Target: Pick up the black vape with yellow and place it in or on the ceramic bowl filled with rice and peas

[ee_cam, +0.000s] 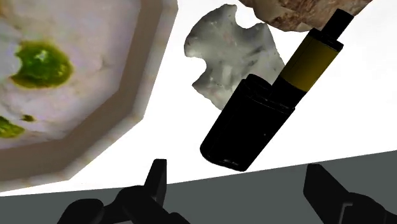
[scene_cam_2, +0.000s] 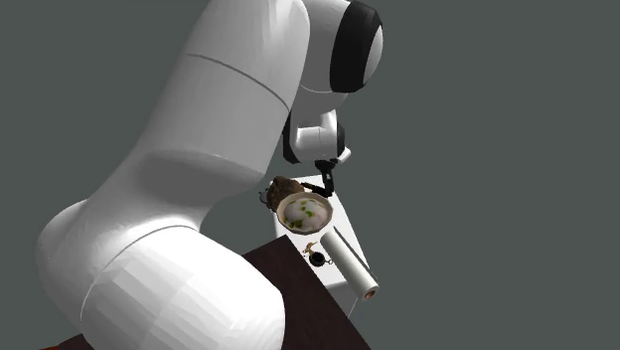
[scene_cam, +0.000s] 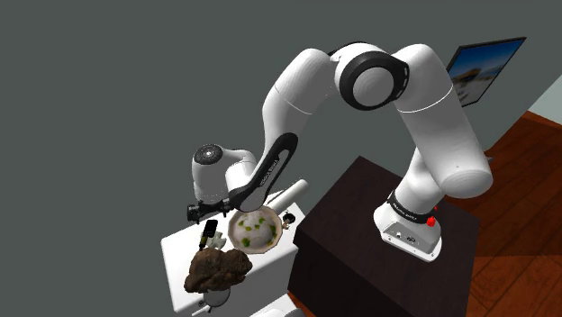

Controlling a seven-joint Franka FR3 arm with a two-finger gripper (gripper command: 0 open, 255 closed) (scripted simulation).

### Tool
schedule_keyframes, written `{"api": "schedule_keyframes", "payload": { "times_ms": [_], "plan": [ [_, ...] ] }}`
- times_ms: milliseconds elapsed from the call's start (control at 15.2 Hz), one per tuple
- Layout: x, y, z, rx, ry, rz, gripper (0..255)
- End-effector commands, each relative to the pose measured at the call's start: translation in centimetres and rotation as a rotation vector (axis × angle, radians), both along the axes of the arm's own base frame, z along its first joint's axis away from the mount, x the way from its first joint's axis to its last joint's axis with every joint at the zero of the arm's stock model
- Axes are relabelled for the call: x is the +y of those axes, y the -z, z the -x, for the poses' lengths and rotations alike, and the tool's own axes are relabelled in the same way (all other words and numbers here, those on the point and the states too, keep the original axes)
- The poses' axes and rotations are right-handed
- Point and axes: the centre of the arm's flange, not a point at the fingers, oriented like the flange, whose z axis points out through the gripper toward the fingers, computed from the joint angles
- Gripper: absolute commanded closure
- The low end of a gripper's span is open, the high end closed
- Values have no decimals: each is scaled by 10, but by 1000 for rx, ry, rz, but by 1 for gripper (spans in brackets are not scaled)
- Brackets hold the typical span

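Wide-spread gripper (ee_cam: pixel 236 173) held nothing; black cylindrical vape (ee_cam: pixel 254 121), yellow band, lay near faceted beige bowl (ee_cam: pixel 146 83) of lumpy rice

arm (scene_cam: pixel 441 135) arched, wrist low | gripper (ee_cam: pixel 238 178) pts down | fingers (ee_cam: pixel 156 181) spread, empty

vape (ee_cam: pixel 251 127): is showing a glossy black body, a mustard-yellow band higher up and a black tip.
bowl (ee_cam: pixel 151 70): is wearing a plain beige-tan rim; the rice inside is looking white, spotted with bright green pea patches.
rock (scene_cam: pixel 218 268): just beside the bowl, is showing mottled dark brown.
lump (ee_cam: pixel 232 60): near the bowl, is looking pale grey-white.
table (scene_cam: pixel 177 250): is showing plain white.
gripper (ee_cam: pixel 236 172): is showing solid black.
arm (scene_cam: pixel 450 135): is showing white with dark joints.
stand (scene_cam: pixel 351 212): is looking dark brown.
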Motion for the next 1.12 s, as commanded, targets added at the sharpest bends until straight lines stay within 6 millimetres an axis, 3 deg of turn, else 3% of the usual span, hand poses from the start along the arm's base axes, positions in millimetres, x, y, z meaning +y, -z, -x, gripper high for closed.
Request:
{"api": "schedule_keyframes", "payload": {
  "times_ms": [0, 264, 792, 858, 1056],
  "plan": [
    [-1, 11, -3, 4, 31, -17, 0],
    [0, 30, -5, 4, 31, -17, 0],
    [0, 30, -5, 4, 31, -17, 0],
    [0, 30, -5, 4, 31, -17, 255],
    [0, 30, -5, 4, 31, -17, 255]
  ]
}}
